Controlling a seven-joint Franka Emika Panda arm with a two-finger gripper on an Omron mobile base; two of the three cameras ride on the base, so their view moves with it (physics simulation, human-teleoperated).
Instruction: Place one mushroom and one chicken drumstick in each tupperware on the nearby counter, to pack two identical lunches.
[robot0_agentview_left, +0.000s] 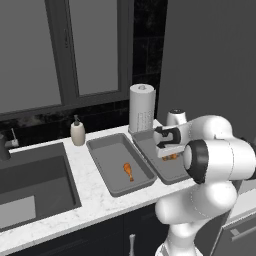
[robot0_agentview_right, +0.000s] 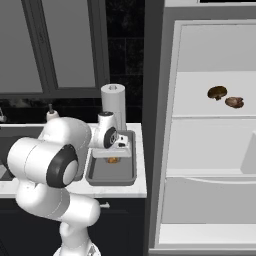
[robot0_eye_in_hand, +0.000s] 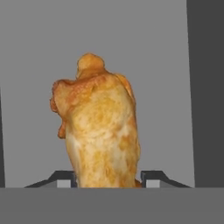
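Over the right-hand tupperware (robot0_agentview_left: 165, 167) we hold our claw (robot0_agentview_left: 169, 156) low, and a chicken drumstick (robot0_eye_in_hand: 100, 131) stands between its two tips (robot0_eye_in_hand: 151, 177), thick end near the camera and knob end away. We judge this placement deliberate: the piece hangs above the grey tray floor so that it lands inside the walls and not on the counter (robot0_agentview_left: 95, 200). Whether the claw is gripping the meat or has just let go we cannot tell; the tips flank it closely, but the contact itself is hidden.

Counting what lies about, we see two tupperwares side by side on the counter, the left tupperware (robot0_agentview_left: 107, 165) already carrying one drumstick (robot0_agentview_left: 129, 171) near its middle. That makes two drumsticks in all, one per tray once this one is down. Two mushrooms (robot0_agentview_right: 218, 92) rest on a shelf (robot0_agentview_right: 200, 107) of the open fridge, just beside each other and well apart from the trays, so neither lunch has its mushroom yet. By our judgement the meat half of the packing is nearly finished, the mushroom half untouched.

Behind the trays stand one paper towel roll (robot0_agentview_left: 141, 107) and one soap bottle (robot0_agentview_left: 77, 132), with the dark sink (robot0_agentview_left: 30, 185) to the left.
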